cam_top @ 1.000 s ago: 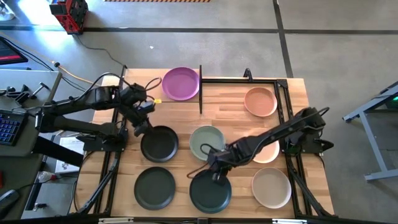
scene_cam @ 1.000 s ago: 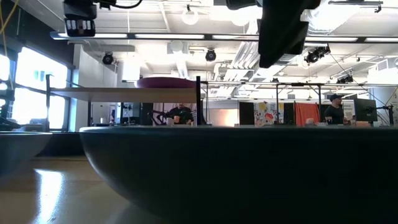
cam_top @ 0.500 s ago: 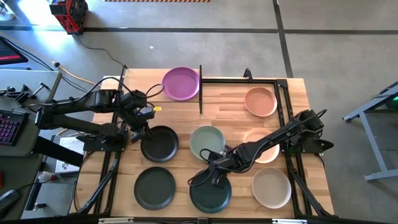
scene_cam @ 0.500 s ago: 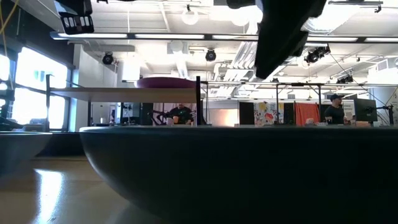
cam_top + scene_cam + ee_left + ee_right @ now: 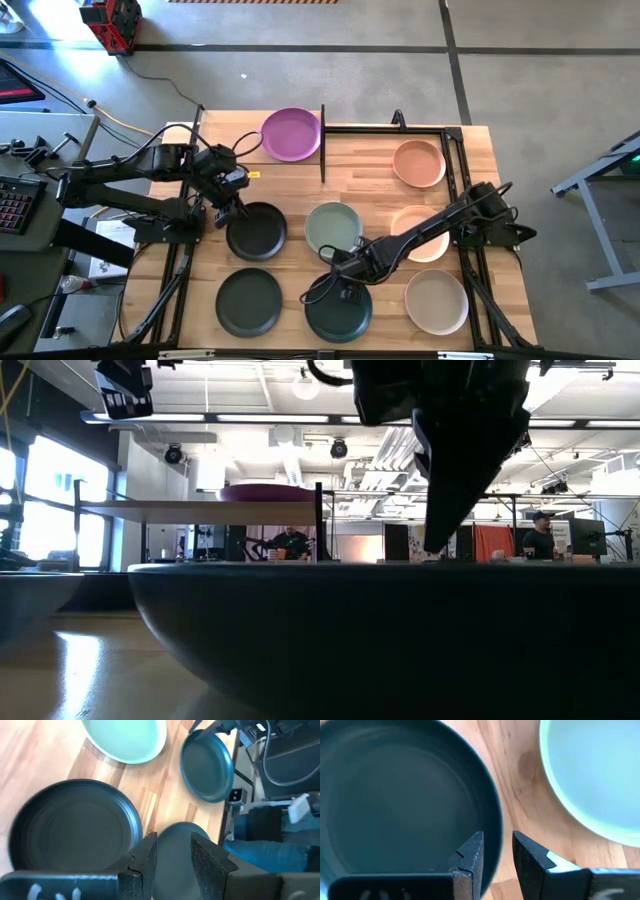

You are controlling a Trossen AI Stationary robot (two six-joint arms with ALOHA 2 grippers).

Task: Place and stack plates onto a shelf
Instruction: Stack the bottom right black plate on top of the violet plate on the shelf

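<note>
The left claw [image 5: 228, 205] hangs over the left part of the bench [image 5: 370, 170], well above the far rim of a black plate [image 5: 256, 230], its two fingers parted with a narrow gap and nothing between them. In front of that plate, near the bench's front edge, lies a dark grey plate [image 5: 249, 301]. Behind them a purple plate [image 5: 291, 134] rests up on the shelf [image 5: 190, 511], whose light panel shows edge-on in the low view beside a thin black post [image 5: 322, 143]. Toward the middle lies a sage green plate [image 5: 331, 227], and just in front of it a second dark plate [image 5: 338, 311]. The right claw [image 5: 340, 278] is lowered at that dark plate's far rim; its wrist view shows the fingers straddling the rim, one inside the dish and one outside, spread slightly and not pressed onto it. Further right lie a peach plate [image 5: 418, 163], a paler peach plate [image 5: 428, 238] partly under the right arm, and a beige plate [image 5: 436, 301].
</note>
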